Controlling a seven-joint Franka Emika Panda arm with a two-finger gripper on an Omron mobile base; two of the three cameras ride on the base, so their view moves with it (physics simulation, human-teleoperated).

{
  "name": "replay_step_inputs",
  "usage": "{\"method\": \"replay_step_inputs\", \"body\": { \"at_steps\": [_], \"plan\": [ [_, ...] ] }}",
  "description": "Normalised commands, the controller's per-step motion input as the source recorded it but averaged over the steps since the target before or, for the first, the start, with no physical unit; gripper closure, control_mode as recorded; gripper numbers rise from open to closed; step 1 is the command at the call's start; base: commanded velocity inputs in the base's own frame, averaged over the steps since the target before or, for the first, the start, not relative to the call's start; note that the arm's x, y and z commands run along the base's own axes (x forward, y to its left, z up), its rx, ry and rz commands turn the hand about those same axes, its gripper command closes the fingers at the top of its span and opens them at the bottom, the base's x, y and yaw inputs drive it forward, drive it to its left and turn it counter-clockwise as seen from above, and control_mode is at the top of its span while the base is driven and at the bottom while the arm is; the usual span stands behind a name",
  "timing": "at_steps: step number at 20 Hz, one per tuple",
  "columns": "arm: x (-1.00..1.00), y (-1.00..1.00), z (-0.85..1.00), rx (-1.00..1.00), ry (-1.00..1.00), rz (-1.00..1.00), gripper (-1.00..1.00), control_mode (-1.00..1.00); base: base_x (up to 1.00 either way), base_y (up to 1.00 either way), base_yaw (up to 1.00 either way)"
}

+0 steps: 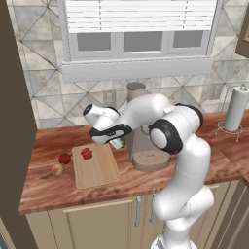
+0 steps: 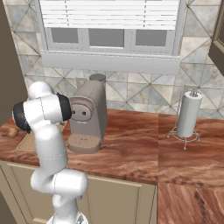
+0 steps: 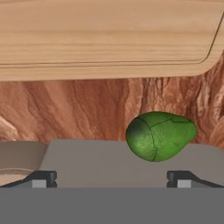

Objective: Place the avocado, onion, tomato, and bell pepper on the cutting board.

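The green avocado [image 3: 159,135] lies on the counter just ahead of my open gripper [image 3: 111,179], nearer the right fingertip [image 3: 181,178], with nothing between the jaws. In the left base view the gripper [image 1: 115,141] hangs low between the cutting board [image 1: 97,168] and the coffee machine, and a sliver of the avocado [image 1: 122,143] shows beside it. One red item [image 1: 86,153] rests on the board; another [image 1: 64,158] sits on the counter to its left. Which is the tomato and which the bell pepper I cannot tell. The tan onion [image 1: 57,169] lies at the board's left edge. The board's long edge [image 3: 105,35] runs left of the avocado.
A grey coffee machine [image 1: 146,148] stands right of the avocado, close to the hand. A paper towel holder [image 1: 236,109] stands at the far right. A dark tall cabinet side [image 1: 14,121] bounds the counter on the left. The tiled wall runs behind.
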Motion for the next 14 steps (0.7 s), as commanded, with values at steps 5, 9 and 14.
{"method": "replay_step_inputs", "body": {
  "at_steps": [5, 9, 14],
  "plan": [
    [0.16, 0.00, -0.12, -0.03, 0.00, 0.00, -1.00, -1.00, 0.00, 0.00, 0.00],
    [0.12, 0.00, -0.13, -0.02, 0.00, 0.00, -1.00, -1.00, 0.00, 0.00, 0.00],
    [0.15, 0.00, -0.11, 0.00, 0.00, 0.00, -1.00, -1.00, 0.00, 0.00, 0.00]
  ]
}}
